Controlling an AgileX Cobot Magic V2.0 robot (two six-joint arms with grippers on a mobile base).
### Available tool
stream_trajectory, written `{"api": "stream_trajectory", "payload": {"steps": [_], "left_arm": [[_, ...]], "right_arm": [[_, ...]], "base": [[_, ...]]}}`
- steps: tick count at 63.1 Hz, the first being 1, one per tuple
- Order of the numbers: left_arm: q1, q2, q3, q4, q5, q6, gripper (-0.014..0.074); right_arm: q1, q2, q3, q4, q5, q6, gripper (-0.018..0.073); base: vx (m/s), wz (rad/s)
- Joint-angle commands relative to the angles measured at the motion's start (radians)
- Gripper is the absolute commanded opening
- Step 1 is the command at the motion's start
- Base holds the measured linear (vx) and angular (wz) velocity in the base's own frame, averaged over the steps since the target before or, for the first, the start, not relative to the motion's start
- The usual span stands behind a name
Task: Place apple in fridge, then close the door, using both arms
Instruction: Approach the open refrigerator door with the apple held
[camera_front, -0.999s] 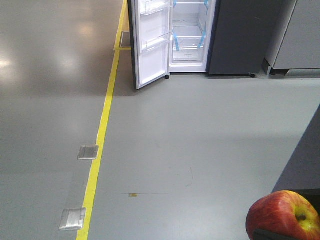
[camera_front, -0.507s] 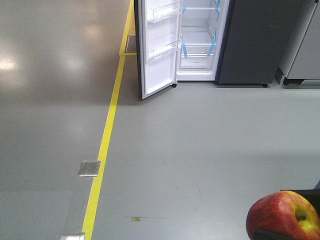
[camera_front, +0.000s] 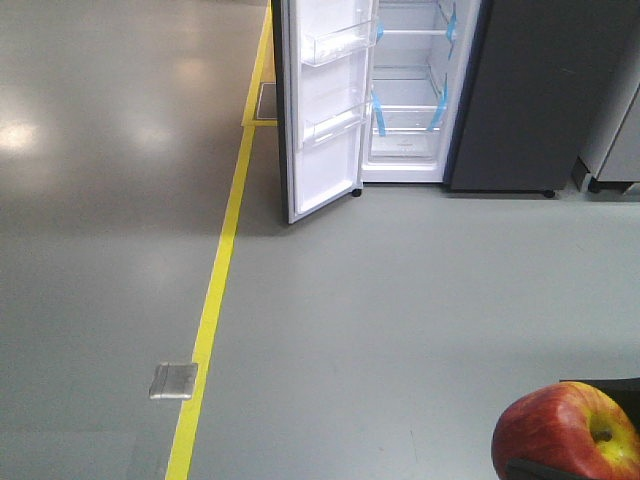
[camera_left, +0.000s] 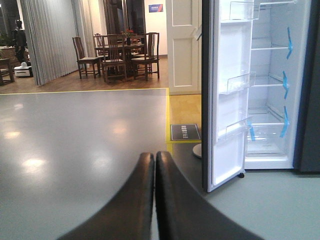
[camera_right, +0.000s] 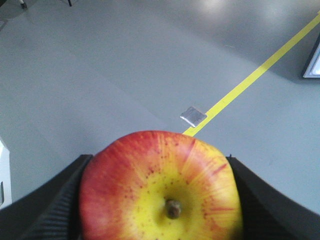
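Observation:
The red and yellow apple fills the bottom of the right wrist view, stem up, with my right gripper shut on its two sides. It also shows in the front view's bottom right corner as the apple. Ahead across the floor stands the dark grey fridge with its white lining and blue-taped shelves exposed. Its door hangs wide open to the left, white inner face and clear bins showing. In the left wrist view the fridge and door sit right of my left gripper, whose fingers press together, holding nothing.
A yellow floor line runs from near me up to the door's left side, with a metal floor plate beside it. A grey cabinet stands right of the fridge. Chairs and a table stand far back left.
The fridge and door have grown larger and slid lower and rightward in the front view, and the floor plates have slipped toward me. The apple stays held in the same corner.

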Motion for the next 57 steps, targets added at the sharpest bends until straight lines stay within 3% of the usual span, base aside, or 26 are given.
{"api": "stream_trajectory", "payload": {"steps": [1, 57], "left_arm": [[-0.002, -0.017, 0.022, 0.000, -0.075, -0.007, -0.0006], [-0.002, -0.017, 0.022, 0.000, -0.075, -0.007, -0.0006]], "right_arm": [[0.002, 0.002, -0.028, 0.009, -0.075, -0.009, 0.0361], [0.002, 0.002, -0.028, 0.009, -0.075, -0.009, 0.0361]], "base": [[0.32, 0.03], [0.32, 0.00]]}}
